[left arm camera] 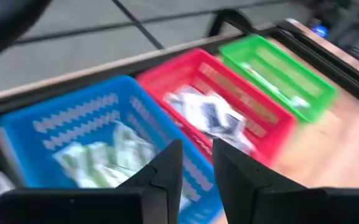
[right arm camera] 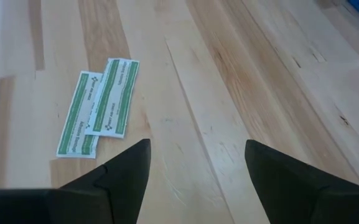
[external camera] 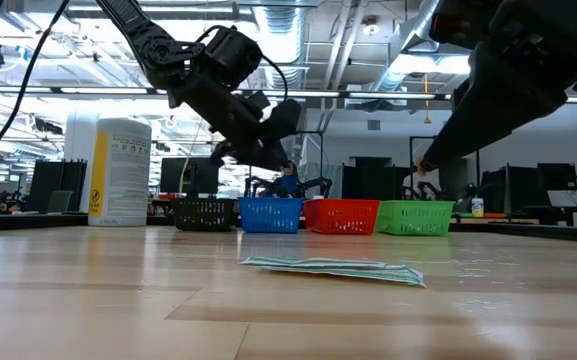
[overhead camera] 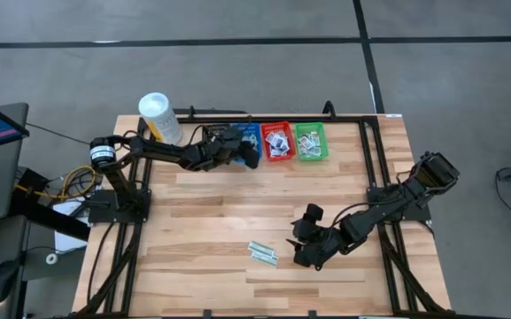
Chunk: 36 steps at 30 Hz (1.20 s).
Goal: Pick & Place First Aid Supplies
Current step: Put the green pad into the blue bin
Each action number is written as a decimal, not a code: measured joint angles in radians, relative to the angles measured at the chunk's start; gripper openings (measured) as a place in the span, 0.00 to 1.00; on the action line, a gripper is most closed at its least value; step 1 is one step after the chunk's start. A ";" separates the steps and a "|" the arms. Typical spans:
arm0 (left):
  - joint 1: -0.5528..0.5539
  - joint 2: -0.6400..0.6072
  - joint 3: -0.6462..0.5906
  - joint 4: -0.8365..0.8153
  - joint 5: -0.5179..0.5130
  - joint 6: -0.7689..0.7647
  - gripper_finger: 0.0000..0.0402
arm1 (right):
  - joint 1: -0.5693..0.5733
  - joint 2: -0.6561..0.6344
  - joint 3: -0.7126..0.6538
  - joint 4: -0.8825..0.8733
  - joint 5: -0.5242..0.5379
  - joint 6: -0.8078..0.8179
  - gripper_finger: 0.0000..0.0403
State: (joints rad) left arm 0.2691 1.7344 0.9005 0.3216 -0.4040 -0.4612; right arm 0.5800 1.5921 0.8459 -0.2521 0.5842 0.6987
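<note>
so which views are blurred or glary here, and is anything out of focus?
Left wrist view: motion-smeared, blue basket, red basket and their packets soft. Right wrist view: sharp on the two pale-green strips, no glare. Low view: arms backlit, dark against bright ceiling lights. High view: even light, soft shadows.

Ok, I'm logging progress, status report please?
Left gripper over blue basket, nothing between its fingers. Right gripper open beside two green strips on table. Nothing in the way.
</note>
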 joint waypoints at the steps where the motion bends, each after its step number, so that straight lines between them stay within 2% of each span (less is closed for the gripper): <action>1: -0.002 0.000 0.000 0.000 0.030 0.000 0.22 | 0.000 0.000 0.000 0.002 0.000 0.000 0.63; 6: -0.049 0.000 0.000 0.000 0.173 -0.001 0.22 | 0.000 0.000 0.000 0.020 0.000 0.000 0.63; 13: -0.213 0.000 0.000 0.000 0.259 0.008 0.21 | 0.002 0.000 0.000 0.072 0.000 -0.021 0.63; 17: -0.339 0.000 0.000 0.001 0.255 0.011 0.21 | 0.002 0.043 -0.001 0.185 0.004 -0.093 0.63; 21: -0.453 0.000 0.000 0.003 0.244 0.015 0.21 | 0.002 0.147 0.000 0.375 -0.013 -0.221 0.63; 25: -0.543 0.000 0.000 0.008 0.242 0.050 0.21 | 0.000 0.224 0.020 0.407 -0.017 -0.296 0.63; 29: -0.584 0.000 0.000 0.011 0.222 0.097 0.21 | -0.002 0.272 0.034 0.434 -0.060 -0.317 0.63; 36: -0.577 0.000 0.001 0.020 0.221 0.113 0.21 | -0.014 0.352 0.037 0.503 -0.098 -0.358 0.63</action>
State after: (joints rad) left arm -0.3074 1.7344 0.9012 0.3416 -0.1832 -0.3481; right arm 0.5661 1.9437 0.8833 0.2506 0.4859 0.3408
